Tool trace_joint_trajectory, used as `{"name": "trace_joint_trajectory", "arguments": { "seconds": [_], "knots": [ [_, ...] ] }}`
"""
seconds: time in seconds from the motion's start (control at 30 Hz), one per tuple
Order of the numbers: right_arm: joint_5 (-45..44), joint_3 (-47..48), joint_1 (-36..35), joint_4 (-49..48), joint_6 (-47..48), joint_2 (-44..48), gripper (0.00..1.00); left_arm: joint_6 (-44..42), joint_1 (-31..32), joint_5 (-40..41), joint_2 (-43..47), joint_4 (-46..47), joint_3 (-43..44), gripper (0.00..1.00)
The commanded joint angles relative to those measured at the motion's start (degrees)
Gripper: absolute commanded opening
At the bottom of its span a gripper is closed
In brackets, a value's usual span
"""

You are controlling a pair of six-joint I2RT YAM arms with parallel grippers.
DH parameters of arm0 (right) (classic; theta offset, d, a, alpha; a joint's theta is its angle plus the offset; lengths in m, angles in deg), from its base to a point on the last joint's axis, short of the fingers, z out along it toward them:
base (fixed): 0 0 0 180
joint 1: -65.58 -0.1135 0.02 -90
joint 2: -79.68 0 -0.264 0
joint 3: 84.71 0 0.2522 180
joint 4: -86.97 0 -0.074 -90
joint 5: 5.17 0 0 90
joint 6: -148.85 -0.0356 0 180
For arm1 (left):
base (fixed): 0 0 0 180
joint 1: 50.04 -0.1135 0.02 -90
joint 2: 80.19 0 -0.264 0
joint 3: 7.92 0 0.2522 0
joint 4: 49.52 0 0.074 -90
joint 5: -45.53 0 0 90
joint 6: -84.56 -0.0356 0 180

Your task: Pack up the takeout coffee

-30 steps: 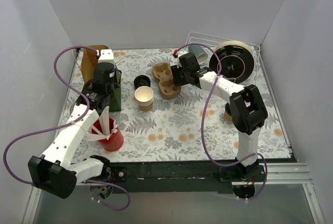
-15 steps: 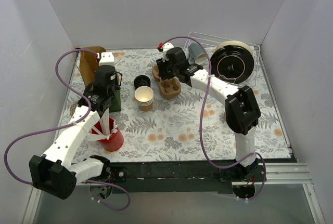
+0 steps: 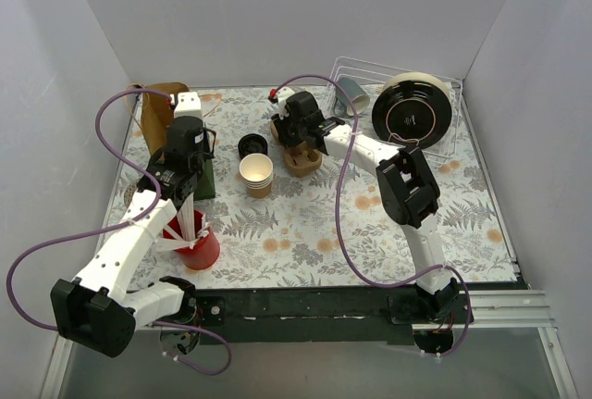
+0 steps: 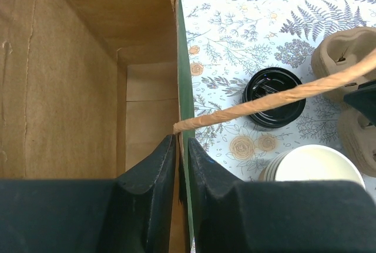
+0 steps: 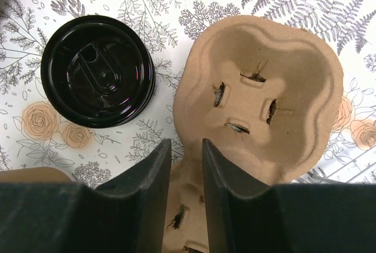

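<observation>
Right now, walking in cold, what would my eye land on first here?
Probably the two arms at work: the left gripper pinches the rim of a brown paper bag at back left, while the right gripper straddles one edge of a pulp cup carrier at back centre. Between them stand stacked tan paper cups with a black lid lying beside.

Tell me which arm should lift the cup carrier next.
Right. Its end effector straddles one edge of the narrow middle of the pulp cup carrier, with a finger on either side. The left end effector is busy pinching the wall of the paper bag, so it is best left there.
</observation>
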Motion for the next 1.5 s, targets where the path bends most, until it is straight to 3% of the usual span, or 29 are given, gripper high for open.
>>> {"name": "trace_joint_trajectory", "arguments": {
  "seconds": [0.0,0.27,0.4,0.57,0.7,0.9,1.3,1.37,1.47],
  "knots": [
    [-0.28,2.98,-0.51,-0.63,2.51,-0.54,0.34,0.1,-0.08,0.13,1.85,0.51,-0.45,0.15],
    [-1.42,4.65,-0.68,1.57,2.51,-2.83,0.33,-0.08,-0.08,0.57,1.85,0.51,-0.54,0.15],
    [-2.74,4.57,-0.59,1.75,2.16,-2.57,0.24,-0.08,-0.08,0.66,1.85,0.51,-0.36,0.15],
    [-1.86,4.04,-0.59,1.31,1.63,-0.98,0.28,0.01,-0.08,0.75,1.32,0.51,-0.54,0.15],
    [-1.25,3.42,-0.59,0.6,2.07,0.25,0.11,0.1,-0.08,0.57,1.23,0.51,-0.36,0.15],
    [-0.02,1.68,-0.59,-0.18,1.37,3.49,0.15,0.27,-0.08,0.4,0.88,0.51,-0.45,0.15],
    [4.03,-1.85,0.02,-4.94,-0.74,6.23,0.12,0.27,-0.08,0.13,0.97,0.42,-0.18,0.15],
    [2.98,-1.94,0.02,-4.32,-0.57,5.61,0.05,0.27,-0.08,0.05,0.88,0.51,-0.18,0.15],
    [-3.4,1.64,-0.68,1.36,0.75,4.82,0.03,0.18,-0.08,-0.04,0.71,0.51,-0.18,0.15]
  ]
}}
